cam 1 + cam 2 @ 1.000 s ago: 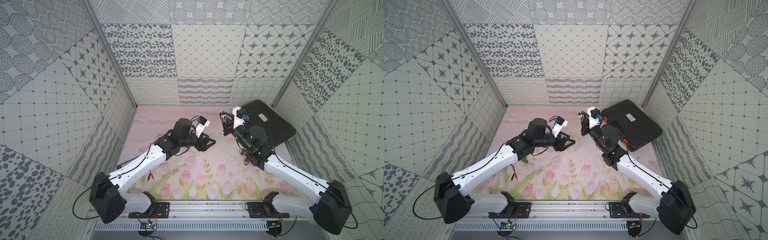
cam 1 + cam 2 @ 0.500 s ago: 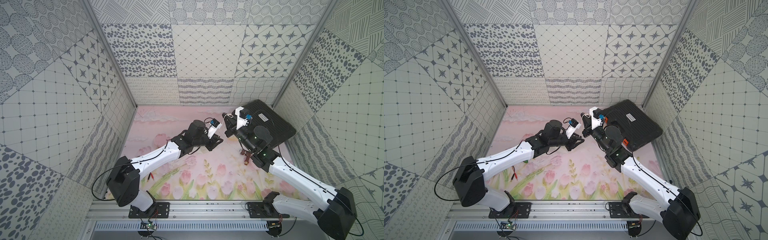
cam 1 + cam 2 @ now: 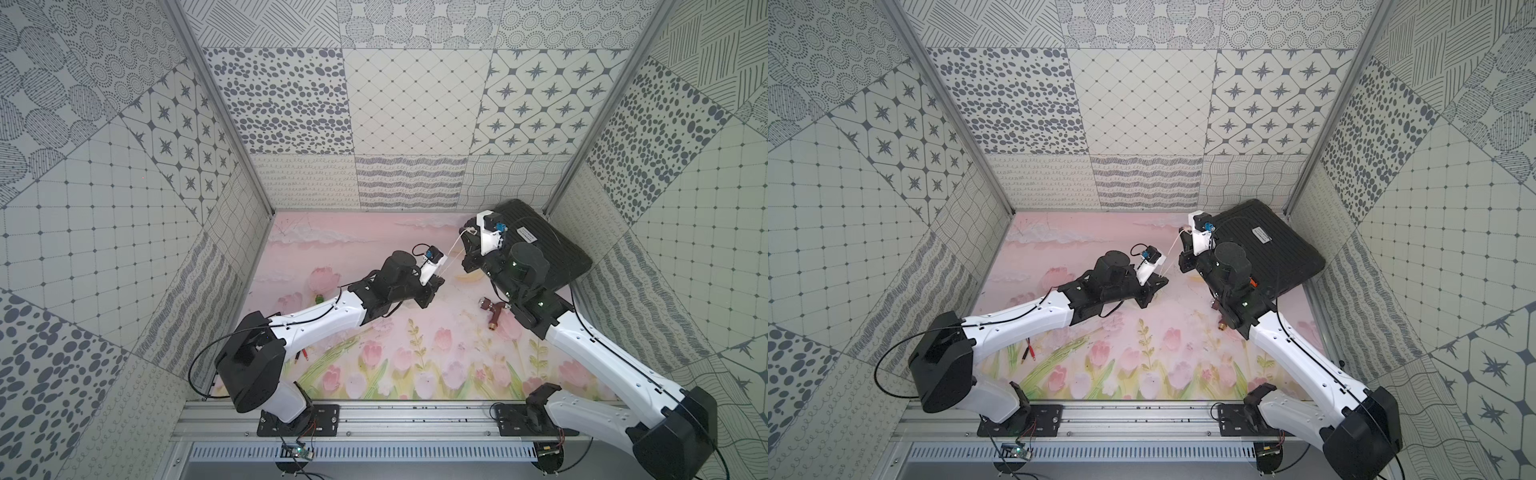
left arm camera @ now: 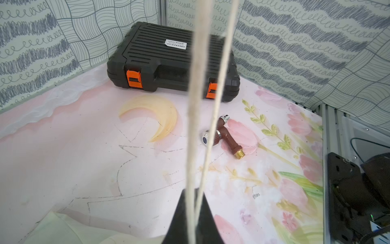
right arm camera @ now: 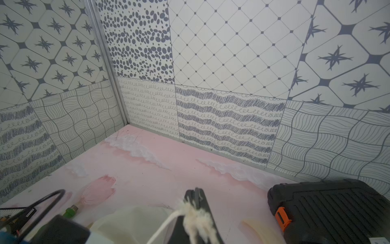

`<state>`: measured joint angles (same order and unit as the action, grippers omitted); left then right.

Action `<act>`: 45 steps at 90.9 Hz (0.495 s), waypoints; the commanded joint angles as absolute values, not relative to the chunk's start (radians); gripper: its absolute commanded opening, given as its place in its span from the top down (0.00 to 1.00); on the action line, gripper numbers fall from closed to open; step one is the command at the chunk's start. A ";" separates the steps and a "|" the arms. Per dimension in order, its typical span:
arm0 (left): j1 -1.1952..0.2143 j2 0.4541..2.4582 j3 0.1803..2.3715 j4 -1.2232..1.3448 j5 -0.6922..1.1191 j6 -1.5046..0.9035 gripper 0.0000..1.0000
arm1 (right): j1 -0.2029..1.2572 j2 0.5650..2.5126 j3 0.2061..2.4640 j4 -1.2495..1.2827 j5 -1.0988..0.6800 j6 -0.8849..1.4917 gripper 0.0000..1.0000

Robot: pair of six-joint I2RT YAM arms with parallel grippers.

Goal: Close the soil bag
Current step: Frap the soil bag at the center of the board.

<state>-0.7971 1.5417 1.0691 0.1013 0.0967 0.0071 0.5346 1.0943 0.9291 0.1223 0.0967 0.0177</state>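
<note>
Left fingers (image 4: 179, 221) and right fingers (image 5: 203, 202) each clench the cords (image 4: 196, 84) of the soil bag (image 4: 63, 230), slumped mid-table by the left arm, so I should pull apart evenly, minding the frayed end (image 5: 196, 219).

The right end effector (image 5: 196, 195) has its dark jaws pressed together on the frayed, fluffy end of a white cord (image 5: 196, 219). From there the cord runs off in a straight line out of frame. Beneath the jaws shows the cream cloth of the soil bag (image 5: 130, 221), on the pink bench (image 5: 168, 169). A black ribbed case (image 5: 337, 211) with an orange latch (image 5: 281, 218) sits near the patterned wall. Beside a painted tulip lies a small green fitting (image 5: 70, 210) with a brass thread. A blurred black cable (image 5: 42, 199) loops close by.
</note>
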 commanded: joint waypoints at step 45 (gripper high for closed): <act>-0.965 1.771 1.050 -0.519 -0.356 -0.095 0.94 | 0.366 1.118 1.154 0.322 0.226 0.014 1.00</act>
